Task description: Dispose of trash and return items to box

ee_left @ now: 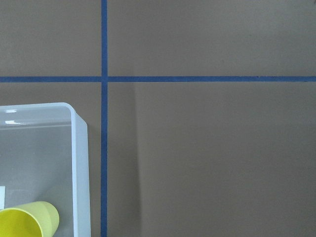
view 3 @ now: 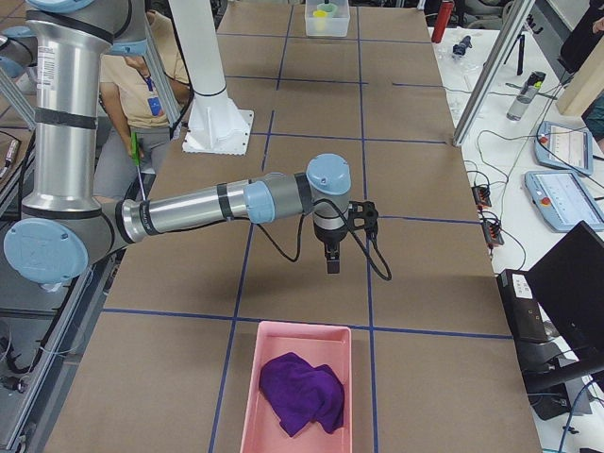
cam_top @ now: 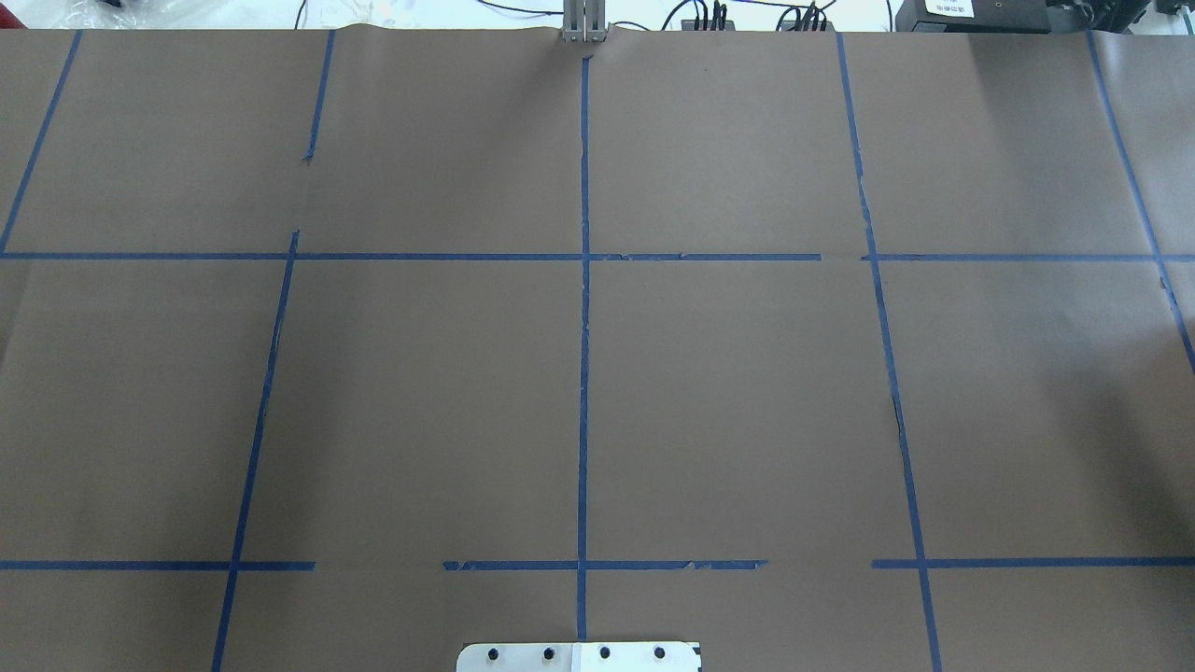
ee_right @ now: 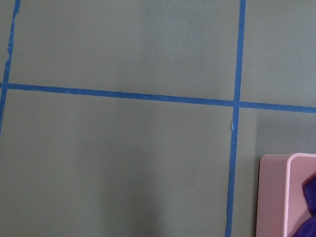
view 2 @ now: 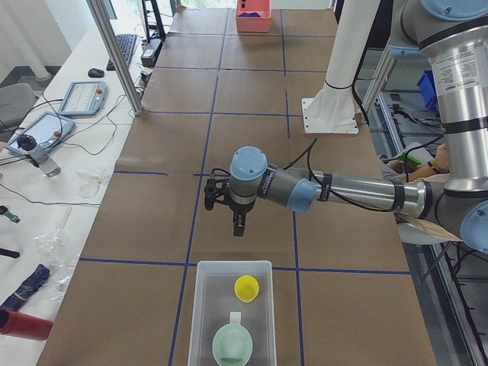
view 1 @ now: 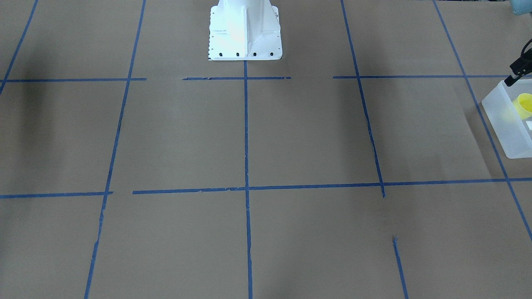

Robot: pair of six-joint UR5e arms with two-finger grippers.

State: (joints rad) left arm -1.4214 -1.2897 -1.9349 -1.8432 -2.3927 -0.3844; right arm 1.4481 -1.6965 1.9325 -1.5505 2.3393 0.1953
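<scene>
Left gripper [view 2: 239, 229] hangs near frosted bin [view 2: 232, 264], holding nothing; I can't read jaw gap. Right gripper [view 3: 332, 264]: same, near pink tray [view 3: 300, 327].

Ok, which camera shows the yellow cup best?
Exterior left: the whole yellow cup shows inside the translucent bin. The front-facing and left wrist views cut it off at their edges, exterior right shows it tiny, and overhead misses it.

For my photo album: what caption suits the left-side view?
Left arm poised above the table, short of the box holding the yellow cup and mint-green bowl.
</scene>
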